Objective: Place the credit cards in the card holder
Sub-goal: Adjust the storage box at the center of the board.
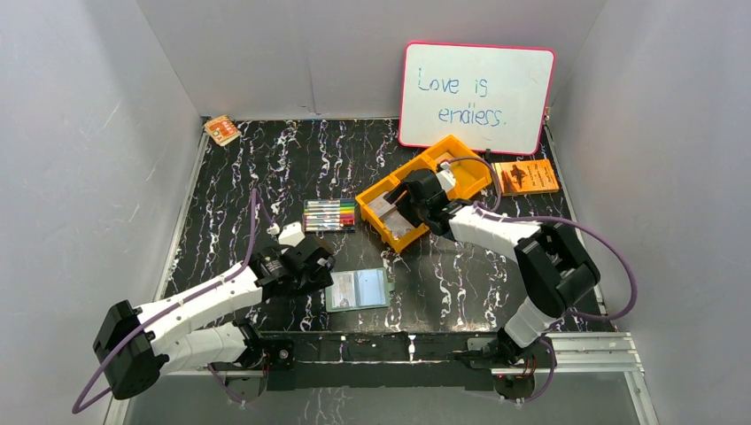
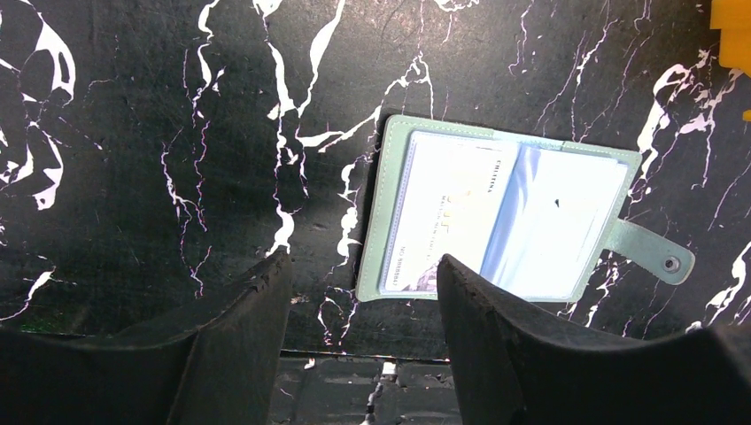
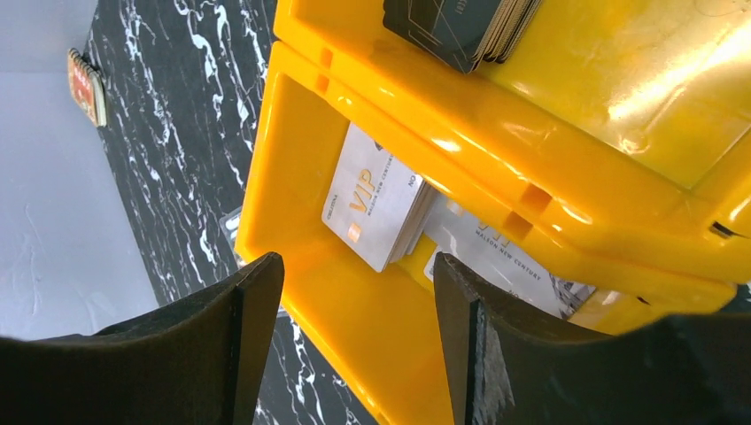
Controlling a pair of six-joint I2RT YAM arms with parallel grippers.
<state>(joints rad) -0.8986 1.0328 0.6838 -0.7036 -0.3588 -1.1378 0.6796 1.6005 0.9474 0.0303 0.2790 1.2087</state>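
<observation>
The black marbled worktop (image 1: 248, 177) carries both halves of the job, well apart from each other. Toward the back on the right sits the orange bin (image 3: 460, 133), and the right gripper (image 3: 354, 266) hovers just over it, fingers spread with nothing between them. Toward the near edge, closer to the left arm, lies the card holder (image 2: 505, 221), folded open and flat. Its long side runs left to right and its little tab points away from the left gripper (image 2: 363, 261). That gripper is also spread and empty. It sits low, just beside the holder's left end, and one finger overlaps the holder's near edge in the wrist view. One pale pocket already shows a card inside.

The credit cards are in the bin. A pale stack (image 3: 376, 208) lies in the compartment straight ahead of the right gripper's fingers, and another pale card (image 3: 500, 257) is partly tucked under it on the same floor. A dark stack (image 3: 460, 27) sits beyond the divider.

The right arm is plainly the nearer one for the pick. The pale stack lies turned at an angle to the line between the fingers, close to the divider wall. In my judgement the gripper has to come down into the compartment and catch an exposed edge. It then has to carry the card toward the near-left, where the holder waits.
</observation>
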